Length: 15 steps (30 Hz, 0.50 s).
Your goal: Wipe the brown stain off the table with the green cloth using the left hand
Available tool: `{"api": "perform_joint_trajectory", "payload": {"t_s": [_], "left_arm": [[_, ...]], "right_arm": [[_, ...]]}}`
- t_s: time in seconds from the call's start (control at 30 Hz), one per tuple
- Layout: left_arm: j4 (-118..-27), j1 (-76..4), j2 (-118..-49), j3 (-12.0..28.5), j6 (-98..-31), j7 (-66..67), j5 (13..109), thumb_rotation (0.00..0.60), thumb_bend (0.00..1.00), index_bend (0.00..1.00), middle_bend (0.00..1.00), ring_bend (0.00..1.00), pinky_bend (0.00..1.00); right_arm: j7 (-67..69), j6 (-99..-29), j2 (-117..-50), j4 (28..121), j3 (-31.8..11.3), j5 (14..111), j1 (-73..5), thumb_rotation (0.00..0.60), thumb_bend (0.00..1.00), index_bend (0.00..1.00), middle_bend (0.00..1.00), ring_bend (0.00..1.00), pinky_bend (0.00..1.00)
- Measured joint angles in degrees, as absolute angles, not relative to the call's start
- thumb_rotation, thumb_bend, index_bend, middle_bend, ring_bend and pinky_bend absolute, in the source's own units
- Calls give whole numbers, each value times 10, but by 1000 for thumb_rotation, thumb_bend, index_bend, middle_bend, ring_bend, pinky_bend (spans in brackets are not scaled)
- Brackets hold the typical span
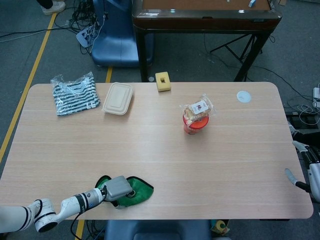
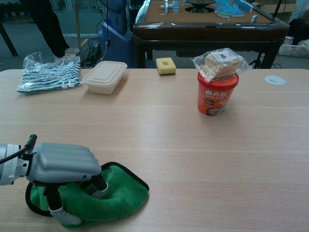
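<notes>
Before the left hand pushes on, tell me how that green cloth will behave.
The green cloth looks soft and floppy: it lies bunched under the left hand, so it will likely fold and drag rather than slide flat. Probably light, too.
</notes>
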<state>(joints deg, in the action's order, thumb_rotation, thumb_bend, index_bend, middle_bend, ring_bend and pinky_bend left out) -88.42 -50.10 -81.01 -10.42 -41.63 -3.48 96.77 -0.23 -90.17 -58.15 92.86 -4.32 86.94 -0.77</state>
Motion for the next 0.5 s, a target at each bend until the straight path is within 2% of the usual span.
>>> {"api": "perform_joint_trajectory", "payload": {"t_s": [0.17,0.5], "left_arm": [[-911,-504,-769,-88,-429,-40,949,600,250,566,592,594,877],[-899,-474,-714,-21,-507,-52,872,600,250,568,592,592,877]], "right_arm": [[0,-906,-585,924,-45,871,-8,600,350,179,247,207,238],[4,-905,-587,922,-44,881,-10,600,350,179,247,206,238]]}}
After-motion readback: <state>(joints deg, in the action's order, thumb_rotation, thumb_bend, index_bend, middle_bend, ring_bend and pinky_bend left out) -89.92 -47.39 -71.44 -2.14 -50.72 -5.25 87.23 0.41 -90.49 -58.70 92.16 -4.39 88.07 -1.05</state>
